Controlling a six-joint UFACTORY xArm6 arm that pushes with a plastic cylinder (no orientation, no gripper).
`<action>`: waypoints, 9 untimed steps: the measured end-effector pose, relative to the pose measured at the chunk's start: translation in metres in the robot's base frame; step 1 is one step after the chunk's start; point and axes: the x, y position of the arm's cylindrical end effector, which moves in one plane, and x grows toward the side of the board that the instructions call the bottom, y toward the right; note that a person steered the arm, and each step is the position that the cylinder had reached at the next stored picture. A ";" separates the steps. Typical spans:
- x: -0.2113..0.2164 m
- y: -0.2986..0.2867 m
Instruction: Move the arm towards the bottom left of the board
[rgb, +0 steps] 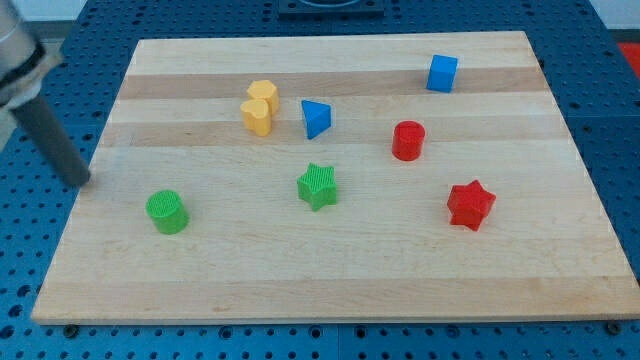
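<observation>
My tip (79, 182) is at the view's left edge of the wooden board (340, 270), just off or at its border, with the dark rod slanting up to the top left. The green cylinder (167, 212) is the nearest block, to the right of and a little below the tip, apart from it. The yellow block (259, 107) lies further up and right. The blue triangular block (316, 118), green star (318, 186), red cylinder (408, 140), red star (470, 204) and blue cube (441, 73) lie across the middle and right.
The board rests on a blue perforated table (30, 250) that surrounds it on all sides.
</observation>
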 end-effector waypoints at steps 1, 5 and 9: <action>0.002 0.000; 0.087 0.036; 0.050 0.108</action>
